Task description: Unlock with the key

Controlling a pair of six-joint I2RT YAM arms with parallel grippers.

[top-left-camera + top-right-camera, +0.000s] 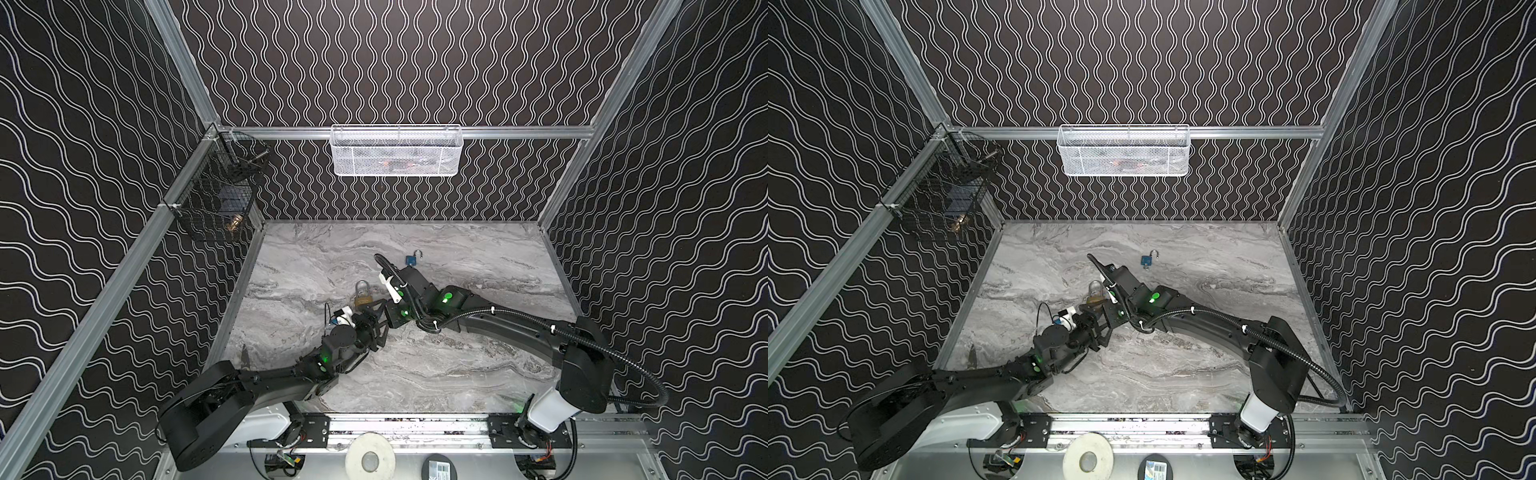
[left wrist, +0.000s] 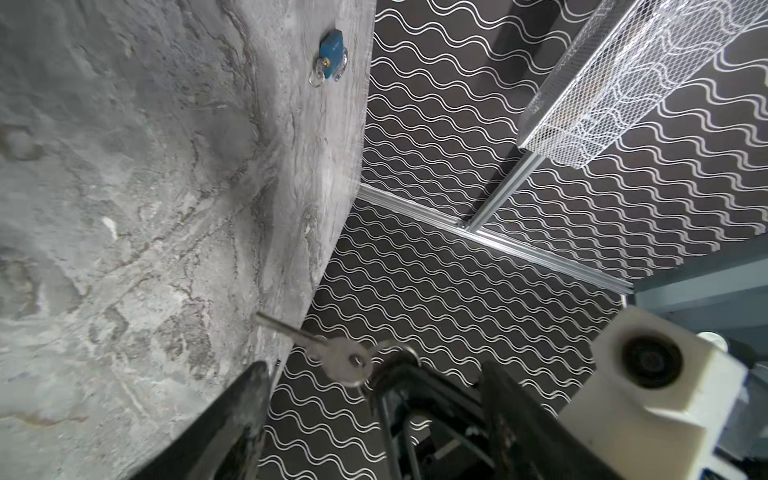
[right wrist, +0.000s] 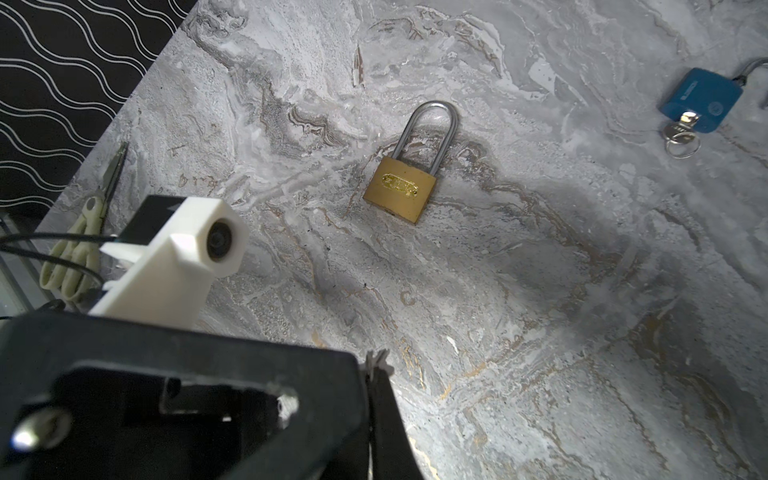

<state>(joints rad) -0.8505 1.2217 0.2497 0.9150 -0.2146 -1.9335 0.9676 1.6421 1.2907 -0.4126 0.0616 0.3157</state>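
A brass padlock [image 3: 401, 189] with a closed steel shackle lies flat on the marble table [image 3: 540, 291]; both top views show it [image 1: 362, 296] just beyond the two grippers. My right gripper [image 3: 376, 365] is shut on a silver key [image 2: 332, 353], whose blade sticks out toward the table in the left wrist view. My left gripper [image 2: 374, 368] is open, with one finger [image 2: 245, 399] on each side of the key and the right gripper's tip. It touches neither. In a top view the two grippers [image 1: 374, 313] meet near the padlock, clear of it.
A blue padlock [image 3: 702, 104], shackle open and its own key in it, lies farther back [image 1: 412, 259]. Scissors [image 3: 83, 241] lie by the table's left edge. A white mesh basket [image 1: 395, 151] hangs on the back wall and a black wire basket [image 1: 220, 195] on the left wall.
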